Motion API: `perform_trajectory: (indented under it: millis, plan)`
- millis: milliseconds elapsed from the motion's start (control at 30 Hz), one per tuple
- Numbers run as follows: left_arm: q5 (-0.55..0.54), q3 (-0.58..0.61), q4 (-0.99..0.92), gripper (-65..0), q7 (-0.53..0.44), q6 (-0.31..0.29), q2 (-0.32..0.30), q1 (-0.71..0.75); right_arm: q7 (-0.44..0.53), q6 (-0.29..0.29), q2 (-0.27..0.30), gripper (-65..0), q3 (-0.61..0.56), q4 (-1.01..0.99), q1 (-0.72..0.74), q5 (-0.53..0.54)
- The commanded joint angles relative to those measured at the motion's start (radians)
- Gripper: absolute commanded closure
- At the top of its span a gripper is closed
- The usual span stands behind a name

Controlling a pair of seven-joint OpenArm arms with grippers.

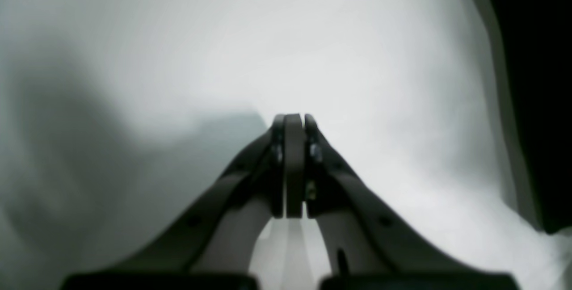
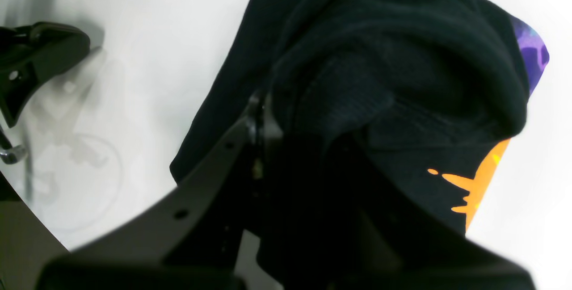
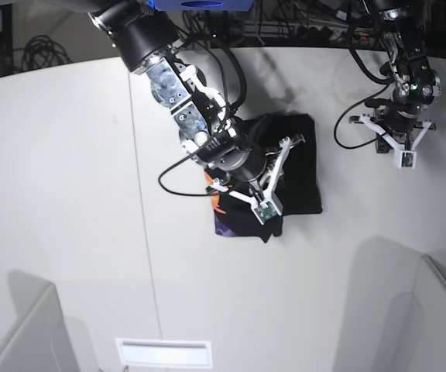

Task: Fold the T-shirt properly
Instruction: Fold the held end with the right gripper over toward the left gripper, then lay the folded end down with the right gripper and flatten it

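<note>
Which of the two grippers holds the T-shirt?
The right gripper is shut on the black T-shirt. The left gripper is shut over bare table, holding nothing.

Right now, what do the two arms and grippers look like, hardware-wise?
Both arms are black with loose black cables. The right gripper and left gripper have white V-shaped frames carrying small wrist camera boards. Up close, the fingers are dark, tapered, with bolt holes. The right arm's links show patterned silver panels.
</note>
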Motion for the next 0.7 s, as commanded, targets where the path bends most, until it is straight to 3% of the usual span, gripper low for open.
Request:
perform_trajectory:
  millis: [0,233,400,533,667]
  plan:
    - [-0.009,-0.004,0.022,0.0,-0.018,-0.003,-0.012,-0.006,0.027,0.002,-0.019,0.0,0.0,0.008,0.019,0.01]
    - [-0.009,-0.004,0.019,0.0,-0.018,-0.003,-0.012,-0.006,0.029,0.002,-0.02,0.0,0.0,-0.05,0.022,0.013]
    - [-0.004,-0.004,0.019,0.0,-0.018,-0.003,-0.012,-0.006,0.03,0.002,-0.02,0.0,0.003,-0.085,0.045,0.166]
    - [-0.003,-0.006,0.02,0.0,-0.018,-0.003,-0.012,0.002,0.038,0.002,-0.02,-17.6,0.0,-0.116,0.065,0.224]
    - [-0.007,-0.006,0.026,0.0,-0.018,-0.003,-0.014,0.023,0.088,0.002,-0.02,-29.0,0.0,-0.117,0.065,0.224]
